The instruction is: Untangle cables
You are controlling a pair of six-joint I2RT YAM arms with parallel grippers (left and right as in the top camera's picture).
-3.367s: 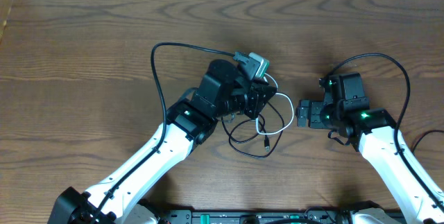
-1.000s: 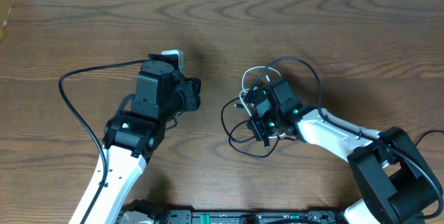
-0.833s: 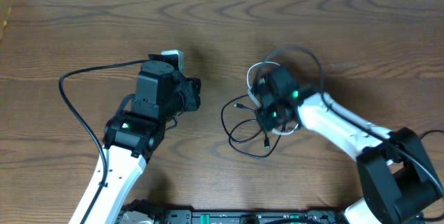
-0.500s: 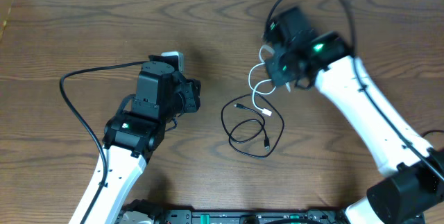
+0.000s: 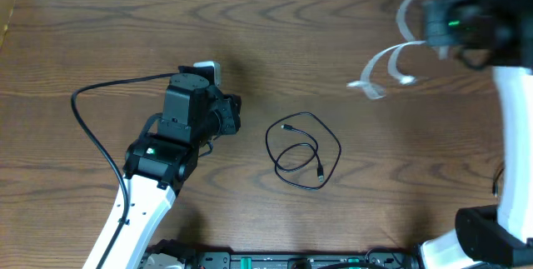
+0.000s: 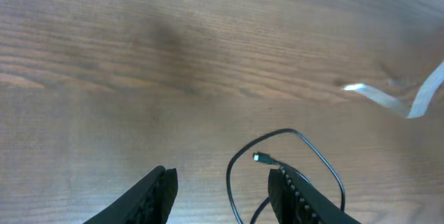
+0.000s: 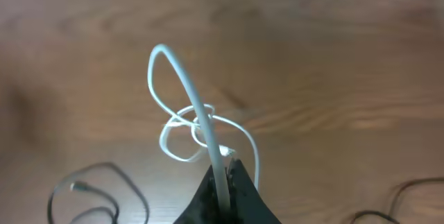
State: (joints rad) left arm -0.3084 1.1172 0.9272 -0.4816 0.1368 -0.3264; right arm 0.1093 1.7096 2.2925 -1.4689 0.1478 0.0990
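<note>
my left arm [image 5: 137,206]: white shell, black wrist [image 5: 190,107] | green light [image 5: 151,150] | looped black wire [image 5: 87,123] | my left gripper [image 6: 223,193]: black, ridged

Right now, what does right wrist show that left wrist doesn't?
Only right wrist: the right gripper shut on the white cable, and the loose loops crossing over each other just beyond the grip.

Only left wrist: the left gripper, open and holding nothing, well above the table.

Both: the black cable lying in a loop on the table with one plug end showing, the white cable (only a blurred strip at the right edge in left wrist), and the wood tabletop.
</note>
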